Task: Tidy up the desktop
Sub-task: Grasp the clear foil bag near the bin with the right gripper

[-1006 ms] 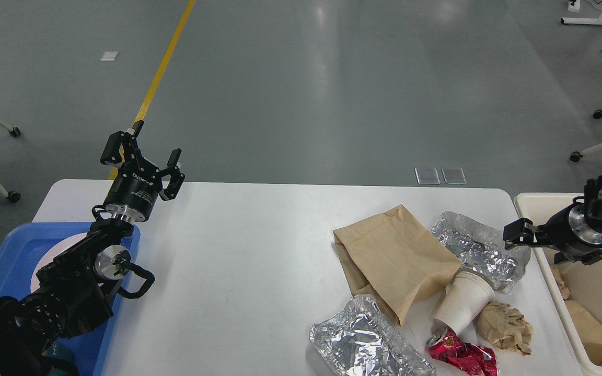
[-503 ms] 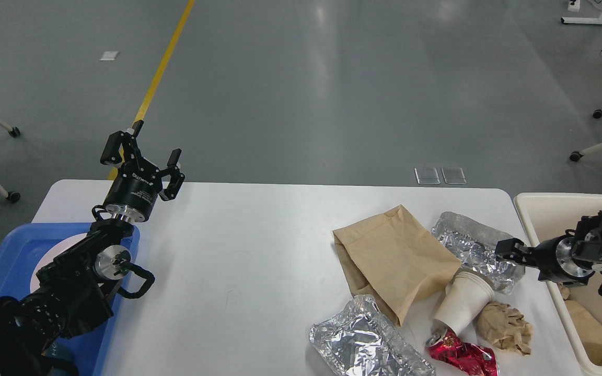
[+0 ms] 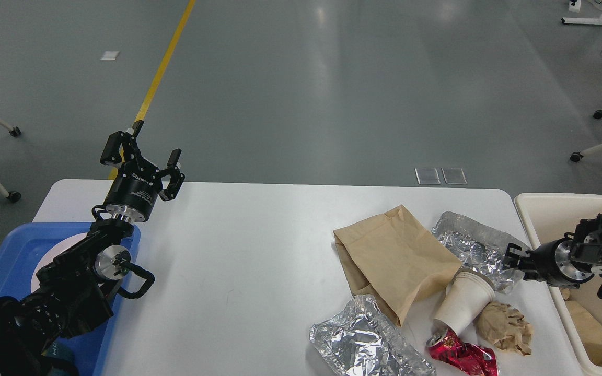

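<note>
Left gripper (image 3: 142, 152) waits raised and spread, holding nothing, over the desktop's (image 3: 238, 250) far-left corner; right gripper (image 3: 512, 257) meets the foil (image 3: 476, 249) near the right edge.

Below the left arm, a blue tray (image 3: 3, 261) overhangs the left edge. Smooth, white and round-cornered, the desktop fills the middle of the view, its litter bunched toward the near-right corner: a flat brown bag (image 3: 392, 258), crinkled foil, stacked paper cups (image 3: 460, 303) tipped over, another foil piece (image 3: 366, 342), a crushed red can (image 3: 463, 355), a brown paper wad (image 3: 505, 326). Whether the right fingers have closed on the foil I cannot tell. Beyond the right edge stands a cream bin (image 3: 541, 206), likely the litter's destination.
</note>
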You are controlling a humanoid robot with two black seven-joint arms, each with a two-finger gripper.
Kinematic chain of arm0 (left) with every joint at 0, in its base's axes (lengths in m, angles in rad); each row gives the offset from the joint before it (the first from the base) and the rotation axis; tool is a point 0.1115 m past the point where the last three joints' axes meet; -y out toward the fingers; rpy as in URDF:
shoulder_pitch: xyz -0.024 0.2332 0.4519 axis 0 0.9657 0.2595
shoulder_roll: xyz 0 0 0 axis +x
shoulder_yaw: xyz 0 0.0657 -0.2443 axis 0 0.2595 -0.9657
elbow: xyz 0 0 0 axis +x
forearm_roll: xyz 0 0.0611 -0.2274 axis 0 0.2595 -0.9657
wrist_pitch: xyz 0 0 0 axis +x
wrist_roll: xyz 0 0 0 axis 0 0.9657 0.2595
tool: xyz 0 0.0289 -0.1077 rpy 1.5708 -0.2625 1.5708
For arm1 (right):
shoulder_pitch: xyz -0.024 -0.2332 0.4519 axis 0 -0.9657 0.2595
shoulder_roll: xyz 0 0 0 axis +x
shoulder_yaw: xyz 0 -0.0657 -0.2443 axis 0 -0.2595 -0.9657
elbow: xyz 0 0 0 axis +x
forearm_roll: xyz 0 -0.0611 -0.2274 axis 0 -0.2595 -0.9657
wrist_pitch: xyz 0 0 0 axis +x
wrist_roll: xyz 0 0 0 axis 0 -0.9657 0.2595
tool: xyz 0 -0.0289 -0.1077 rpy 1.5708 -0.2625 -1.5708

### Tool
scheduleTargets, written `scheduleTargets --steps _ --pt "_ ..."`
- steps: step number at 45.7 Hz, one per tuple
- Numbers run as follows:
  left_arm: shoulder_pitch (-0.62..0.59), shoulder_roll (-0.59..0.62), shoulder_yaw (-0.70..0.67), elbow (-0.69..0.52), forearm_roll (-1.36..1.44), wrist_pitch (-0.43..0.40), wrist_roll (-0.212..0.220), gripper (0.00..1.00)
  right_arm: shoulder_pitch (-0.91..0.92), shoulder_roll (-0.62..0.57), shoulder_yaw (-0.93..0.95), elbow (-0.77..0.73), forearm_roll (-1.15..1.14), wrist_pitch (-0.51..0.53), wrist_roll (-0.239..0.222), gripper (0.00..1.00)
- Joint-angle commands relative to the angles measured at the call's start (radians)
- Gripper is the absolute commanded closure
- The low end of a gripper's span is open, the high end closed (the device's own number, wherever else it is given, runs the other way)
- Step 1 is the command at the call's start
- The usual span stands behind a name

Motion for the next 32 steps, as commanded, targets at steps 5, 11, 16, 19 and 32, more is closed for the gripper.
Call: scheduleTargets --steps 5,11,16,19,32 --pt "0.000 0.001 0.000 0.000 0.001 0.001 0.000 0.04 -0.015 0.005 0.000 -0.002 0.001 0.000 0.000 0.91" --pt "0.000 0.001 0.000 0.000 0.000 0.001 0.000 0.03 -0.012 0.010 0.002 -0.002 0.001 0.051 0.002 1.00" --pt "0.000 0.000 0.000 0.000 0.001 -0.001 0.000 0.04 0.000 0.008 0.002 -0.002 0.001 0.111 0.003 1.00" --pt "0.000 0.000 0.000 0.000 0.001 0.001 0.000 0.03 0.006 0.008 0.003 -0.002 0.001 0.123 0.003 1.00" --pt "0.000 0.000 0.000 0.000 0.001 0.001 0.000 0.04 0.065 -0.002 0.008 -0.005 0.001 0.122 0.003 1.00"
